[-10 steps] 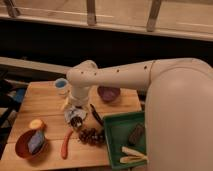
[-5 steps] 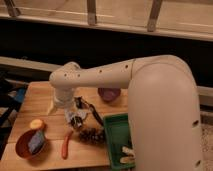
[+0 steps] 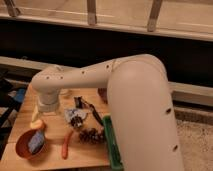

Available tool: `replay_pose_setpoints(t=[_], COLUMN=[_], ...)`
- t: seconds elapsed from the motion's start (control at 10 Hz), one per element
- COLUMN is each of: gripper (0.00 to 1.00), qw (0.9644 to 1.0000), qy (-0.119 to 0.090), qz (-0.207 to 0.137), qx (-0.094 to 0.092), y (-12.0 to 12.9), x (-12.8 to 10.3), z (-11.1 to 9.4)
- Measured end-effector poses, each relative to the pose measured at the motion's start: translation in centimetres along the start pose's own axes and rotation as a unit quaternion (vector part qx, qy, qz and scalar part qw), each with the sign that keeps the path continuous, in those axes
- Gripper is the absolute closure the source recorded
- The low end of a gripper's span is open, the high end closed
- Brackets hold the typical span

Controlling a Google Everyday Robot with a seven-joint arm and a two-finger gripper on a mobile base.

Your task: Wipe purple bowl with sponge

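Claw (image 3: 82, 111): low over counter's left side, grip open; probably heading for sponge (image 3: 36, 142).
Sponge: resting in orange bowl (image 3: 21, 146), unclaimed.
Purple bowl (image 3: 102, 94): 1 sliver visible behind arm (image 3: 135, 100), awaiting wipe.

Arm (image 3: 85, 77) swung over tool (image 3: 79, 115), apparently half-hiding purple bowl (image 3: 102, 93).

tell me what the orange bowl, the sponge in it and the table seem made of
The orange bowl: likely plastic or glazed ceramic, smooth even colour. The sponge in it: probably foam, matte blue-grey block. The table: wood, pale tan matte top. The gripper hangs over the table's left side, behind the bowl.
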Motion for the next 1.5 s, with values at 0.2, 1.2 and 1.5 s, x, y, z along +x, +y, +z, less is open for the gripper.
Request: replay_pose_setpoints(t=[0.2, 1.2, 1.5], gripper=[0.20, 0.20, 0.20], qw=[0.9997, 0.9979, 0.9968], qy=[0.014, 0.013, 0.014], qz=[-0.016, -0.008, -0.008], qx=[-0.011, -0.063, -0.079], y=[0.7, 0.5, 1.3], x=[0.2, 1.7, 2.5], z=[0.9, 3.5, 4.4])
